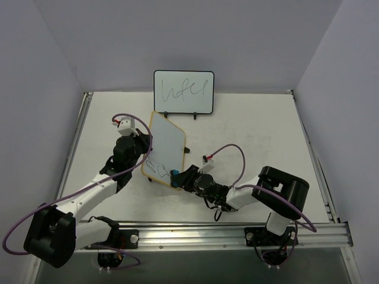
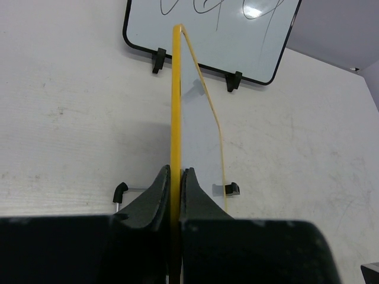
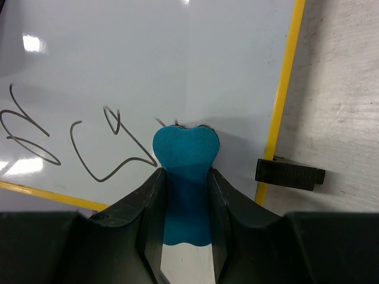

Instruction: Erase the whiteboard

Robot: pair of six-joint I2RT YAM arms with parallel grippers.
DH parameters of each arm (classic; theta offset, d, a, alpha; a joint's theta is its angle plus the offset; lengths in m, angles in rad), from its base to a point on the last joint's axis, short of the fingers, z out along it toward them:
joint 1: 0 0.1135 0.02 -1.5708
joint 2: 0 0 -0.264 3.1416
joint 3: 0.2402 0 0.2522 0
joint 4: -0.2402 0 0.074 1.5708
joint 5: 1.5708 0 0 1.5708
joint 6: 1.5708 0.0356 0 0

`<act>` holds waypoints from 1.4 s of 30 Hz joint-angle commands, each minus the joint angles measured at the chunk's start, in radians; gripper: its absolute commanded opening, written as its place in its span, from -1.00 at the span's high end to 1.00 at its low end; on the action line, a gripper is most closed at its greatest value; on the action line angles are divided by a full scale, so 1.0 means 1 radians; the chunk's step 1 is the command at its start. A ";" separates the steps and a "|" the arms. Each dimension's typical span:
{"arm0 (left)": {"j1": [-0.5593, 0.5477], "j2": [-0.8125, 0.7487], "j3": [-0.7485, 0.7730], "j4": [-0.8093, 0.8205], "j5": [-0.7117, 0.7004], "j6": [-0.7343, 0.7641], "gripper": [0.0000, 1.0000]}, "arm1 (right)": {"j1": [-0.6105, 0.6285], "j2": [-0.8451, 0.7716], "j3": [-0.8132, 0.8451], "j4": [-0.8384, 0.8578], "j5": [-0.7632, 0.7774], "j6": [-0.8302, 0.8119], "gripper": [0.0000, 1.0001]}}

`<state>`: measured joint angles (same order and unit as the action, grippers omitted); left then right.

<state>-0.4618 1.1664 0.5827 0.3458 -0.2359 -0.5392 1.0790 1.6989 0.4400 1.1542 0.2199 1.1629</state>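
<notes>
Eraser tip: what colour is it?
The eraser tip is teal blue; best in right wrist view.

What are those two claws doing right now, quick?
Left gripper: shut on the edge of the yellow-framed whiteboard.
Right gripper: shut on a blue eraser.

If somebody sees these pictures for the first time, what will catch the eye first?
The yellow-framed whiteboard in the middle of the top view stands out, its edge pinched by the left end effector. The right end effector holds a blue eraser against its lower part, beside dark scribbles. Behind stands a black-framed board with writing.
</notes>
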 commanded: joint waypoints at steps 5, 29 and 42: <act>-0.038 0.055 -0.049 -0.142 0.018 0.045 0.95 | 0.010 0.087 0.057 -0.238 -0.318 -0.038 1.00; -0.037 0.049 -0.067 -0.139 0.020 0.065 0.96 | -0.116 0.113 0.150 -0.401 -0.281 -0.158 1.00; -0.040 0.022 -0.080 -0.140 0.053 0.068 0.95 | -0.126 0.168 0.246 -0.435 -0.294 -0.180 1.00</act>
<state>-0.4515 1.1645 0.5537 0.3790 -0.3233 -0.5331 0.9092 1.7512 0.6567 0.9165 0.0219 1.0180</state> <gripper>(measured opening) 0.089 0.259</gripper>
